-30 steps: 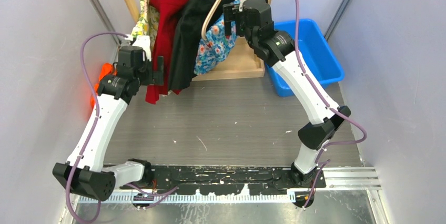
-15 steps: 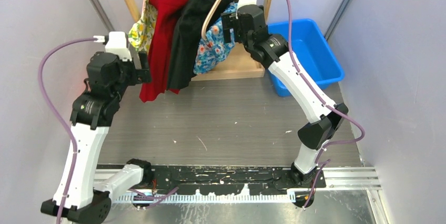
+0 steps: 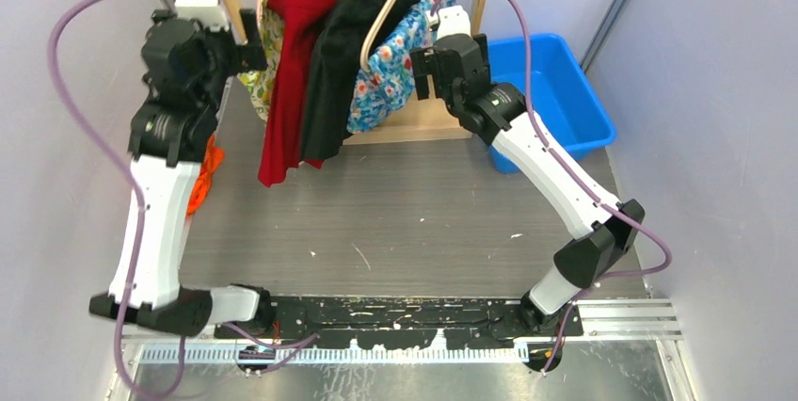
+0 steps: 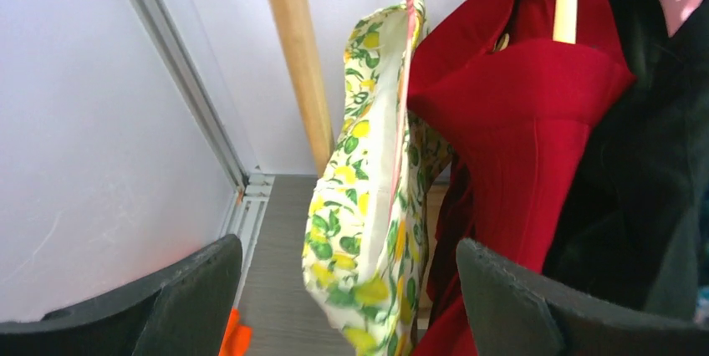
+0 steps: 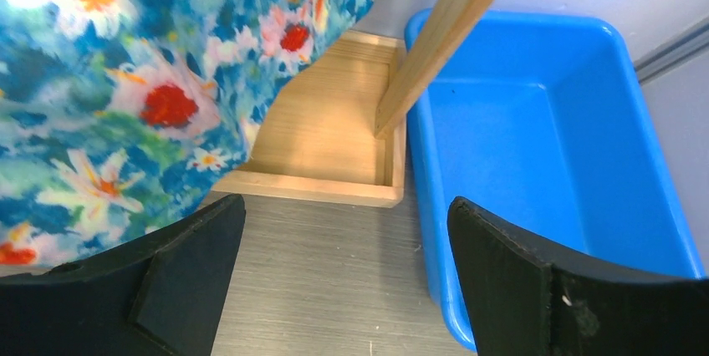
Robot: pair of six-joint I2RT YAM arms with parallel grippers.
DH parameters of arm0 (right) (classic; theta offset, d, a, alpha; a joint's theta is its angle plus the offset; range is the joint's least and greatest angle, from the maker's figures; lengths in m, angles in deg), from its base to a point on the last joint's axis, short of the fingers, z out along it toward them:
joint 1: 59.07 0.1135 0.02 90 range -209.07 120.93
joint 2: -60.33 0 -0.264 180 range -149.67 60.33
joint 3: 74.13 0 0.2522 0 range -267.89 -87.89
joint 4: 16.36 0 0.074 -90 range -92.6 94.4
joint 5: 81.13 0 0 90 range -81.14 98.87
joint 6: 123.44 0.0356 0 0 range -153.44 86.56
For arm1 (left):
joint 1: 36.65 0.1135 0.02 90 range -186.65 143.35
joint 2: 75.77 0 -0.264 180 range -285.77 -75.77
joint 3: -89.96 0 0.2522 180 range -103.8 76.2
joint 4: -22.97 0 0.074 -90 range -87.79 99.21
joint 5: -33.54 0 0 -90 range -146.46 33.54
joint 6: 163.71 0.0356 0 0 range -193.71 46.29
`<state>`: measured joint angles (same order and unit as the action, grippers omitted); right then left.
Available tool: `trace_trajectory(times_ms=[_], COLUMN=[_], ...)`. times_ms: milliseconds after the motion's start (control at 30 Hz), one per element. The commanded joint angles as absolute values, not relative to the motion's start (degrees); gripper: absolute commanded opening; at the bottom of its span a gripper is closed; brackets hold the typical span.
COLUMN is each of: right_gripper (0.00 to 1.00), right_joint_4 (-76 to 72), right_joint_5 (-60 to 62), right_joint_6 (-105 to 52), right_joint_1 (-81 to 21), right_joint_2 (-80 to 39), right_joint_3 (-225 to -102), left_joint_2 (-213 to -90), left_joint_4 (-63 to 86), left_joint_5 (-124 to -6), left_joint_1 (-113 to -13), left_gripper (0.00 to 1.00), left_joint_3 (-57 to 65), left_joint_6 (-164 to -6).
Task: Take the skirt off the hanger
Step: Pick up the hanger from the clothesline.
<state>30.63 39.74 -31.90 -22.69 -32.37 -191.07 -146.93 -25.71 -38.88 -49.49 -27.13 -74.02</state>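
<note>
Several garments hang on a wooden rack: a lemon-print one (image 3: pixel 266 15), a red one (image 3: pixel 287 72), a black one (image 3: pixel 334 62) and a blue floral one (image 3: pixel 386 81). A cream hanger (image 3: pixel 391 6) curves over the floral one. My left gripper (image 3: pixel 248 43) is open and empty, high up beside the lemon-print garment (image 4: pixel 368 197), which hangs between its fingers (image 4: pixel 347 246) without touching; the red garment (image 4: pixel 518 122) hangs on a yellow hanger (image 4: pixel 566 5). My right gripper (image 3: pixel 421 72) is open and empty next to the floral garment (image 5: pixel 109 80), fingers (image 5: pixel 347 204) apart over the floor.
The rack has a wooden post (image 4: pixel 297 63) on the left and a wooden base (image 5: pixel 334 139). A blue bin (image 3: pixel 555 90) stands right of the base, close to my right gripper. An orange item (image 3: pixel 202 170) lies on the floor by the left wall.
My left arm has risen and swung back-left, from the red garment's hem up to the lemon-print garment. My right gripper has dropped slightly, away from the cream hanger.
</note>
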Motion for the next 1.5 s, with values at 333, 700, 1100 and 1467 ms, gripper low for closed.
trace_trajectory(times_ms=[333,700,1100,1467], right_gripper=[0.97,0.97,0.98,0.98], right_joint_4=[24.2,24.2,24.7,25.2], right_joint_5=[44.1,44.7,45.6,46.9], right_joint_6=[-32.6,-33.3,-34.4,-35.1], right_joint_1=[-22.7,-22.6,-22.7,-22.7], right_joint_2=[-22.9,-22.9,-24.5,-25.3], right_joint_3=[-182.6,-182.4,-183.1,-183.7], left_joint_2=[-171.1,-175.2,-180.3,-183.7], left_joint_4=[-18.4,-16.2,-13.3,-10.5], left_joint_5=[-36.6,-42.4,-48.3,-53.5], left_joint_1=[-49.2,-46.6,-43.3,-42.5], left_gripper=[0.96,0.95,0.93,0.91], left_joint_3=[-55.5,-54.8,-57.8,-60.0], left_joint_6=[-69.8,-74.8,-80.0,-82.2])
